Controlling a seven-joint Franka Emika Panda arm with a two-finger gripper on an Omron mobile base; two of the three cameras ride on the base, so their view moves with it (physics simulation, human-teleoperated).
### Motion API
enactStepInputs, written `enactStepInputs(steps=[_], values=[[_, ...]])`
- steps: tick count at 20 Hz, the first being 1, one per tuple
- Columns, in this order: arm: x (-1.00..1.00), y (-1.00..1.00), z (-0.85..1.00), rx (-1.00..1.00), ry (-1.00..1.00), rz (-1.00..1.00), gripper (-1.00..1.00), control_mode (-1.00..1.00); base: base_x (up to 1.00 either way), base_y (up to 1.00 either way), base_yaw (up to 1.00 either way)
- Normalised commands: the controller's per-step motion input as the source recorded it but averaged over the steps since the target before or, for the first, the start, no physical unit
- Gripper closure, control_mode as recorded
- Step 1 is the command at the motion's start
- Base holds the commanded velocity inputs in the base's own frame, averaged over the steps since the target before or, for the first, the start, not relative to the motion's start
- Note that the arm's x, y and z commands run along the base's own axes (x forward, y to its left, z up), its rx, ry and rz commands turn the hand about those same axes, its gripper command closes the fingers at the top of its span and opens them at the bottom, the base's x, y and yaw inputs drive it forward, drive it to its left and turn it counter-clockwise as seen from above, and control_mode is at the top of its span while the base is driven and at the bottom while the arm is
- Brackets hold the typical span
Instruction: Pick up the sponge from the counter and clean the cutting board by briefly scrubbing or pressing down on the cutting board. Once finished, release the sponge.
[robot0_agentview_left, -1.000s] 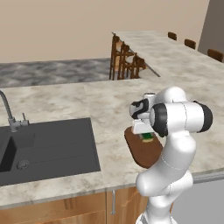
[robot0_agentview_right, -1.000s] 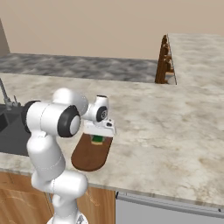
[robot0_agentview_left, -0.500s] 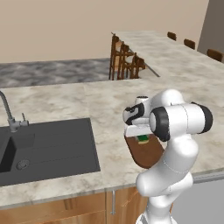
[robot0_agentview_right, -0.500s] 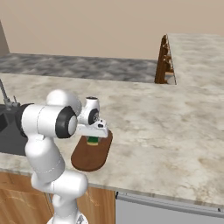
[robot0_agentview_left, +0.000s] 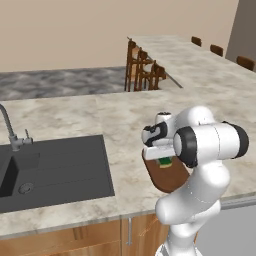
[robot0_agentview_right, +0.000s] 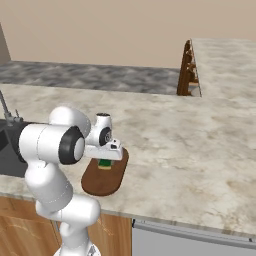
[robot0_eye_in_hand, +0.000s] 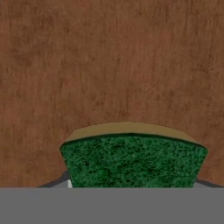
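My gripper (robot0_agentview_left: 164, 158) points down over the cutting board (robot0_agentview_left: 171, 181), shut on the sponge (robot0_agentview_left: 165, 161). The sponge is a small block, dark green over yellow, held low at the far end of the brown oval board. From the right, the sponge (robot0_agentview_right: 104, 164) sits under the gripper (robot0_agentview_right: 105, 160) against the cutting board (robot0_agentview_right: 101, 181). I cannot tell whether it presses on the wood. In the hand view the green sponge (robot0_eye_in_hand: 131, 161) lies between my fingertips with the cutting board (robot0_eye_in_hand: 109, 65) close behind it. The board rests on the counter (robot0_agentview_left: 90, 117) near its front edge.
A dark grey sink basin (robot0_agentview_left: 50, 170) with a tap (robot0_agentview_left: 10, 132) lies to the left of the board. Wooden chairs (robot0_agentview_left: 142, 70) stand beyond the counter's far side. The counter's front edge runs just below the board.
The hand with the sponge has shifted slightly left and lower over the far end of the board. The grip on the sponge is unchanged and the board has not moved.
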Motion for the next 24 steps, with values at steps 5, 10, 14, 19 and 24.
enactStepInputs(steps=[5,10,14,19,24], values=[[-0.23,0.0,-0.74,0.0,0.02,0.0,1.0,-1.0,0.0,0.0,0.0],[-0.76,0.0,-0.03,0.0,0.06,0.0,1.0,-1.0,0.0,0.0,0.0],[-0.63,0.0,-0.57,0.0,0.11,0.0,1.0,-1.0,0.0,0.0,0.0],[-0.27,0.0,-0.83,0.0,0.0,0.0,1.0,-1.0,0.0,0.0,0.0],[-0.48,0.0,-0.1,0.0,0.03,0.0,1.0,-1.0,0.0,0.0,0.0]])
